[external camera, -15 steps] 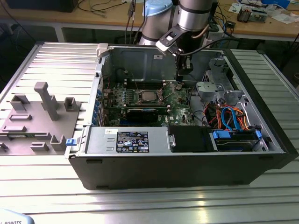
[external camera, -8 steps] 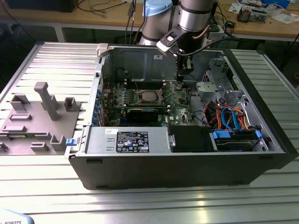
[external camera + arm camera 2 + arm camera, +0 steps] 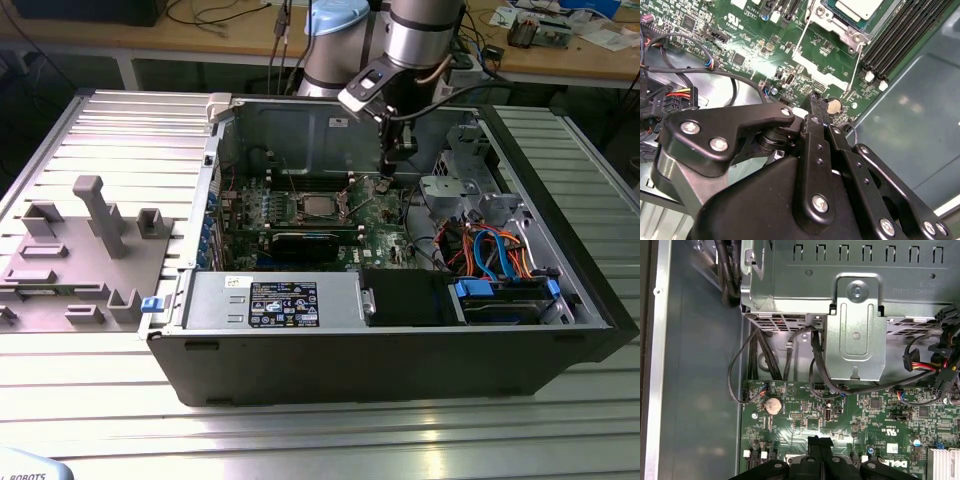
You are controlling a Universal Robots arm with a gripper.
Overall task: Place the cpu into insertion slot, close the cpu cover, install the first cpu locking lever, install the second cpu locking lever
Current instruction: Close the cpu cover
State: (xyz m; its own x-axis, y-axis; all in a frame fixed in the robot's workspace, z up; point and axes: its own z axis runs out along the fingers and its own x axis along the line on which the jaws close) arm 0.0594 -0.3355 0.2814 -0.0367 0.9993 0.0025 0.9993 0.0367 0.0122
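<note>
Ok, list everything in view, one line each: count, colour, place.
computer case: one, dark grey, open, on the table
table: one, silver slatted metal, under the case
circuit board: one, green, flat inside the case
cpu: one, silver, seated on the board
memory slots: several, black, beside the cpu
coin cell: one, silver, near the board's edge
power supply: one, silver, along the case's near wall
drive cage: one, grey metal, past the board's edge
cables: several, blue and orange, inside the case at the exterior view's right
fixture tray: one, grey, on the table at the exterior view's left
arm: one, silver, reaching into the case
tool: one, black, shut, over the board by the coin cell
</note>
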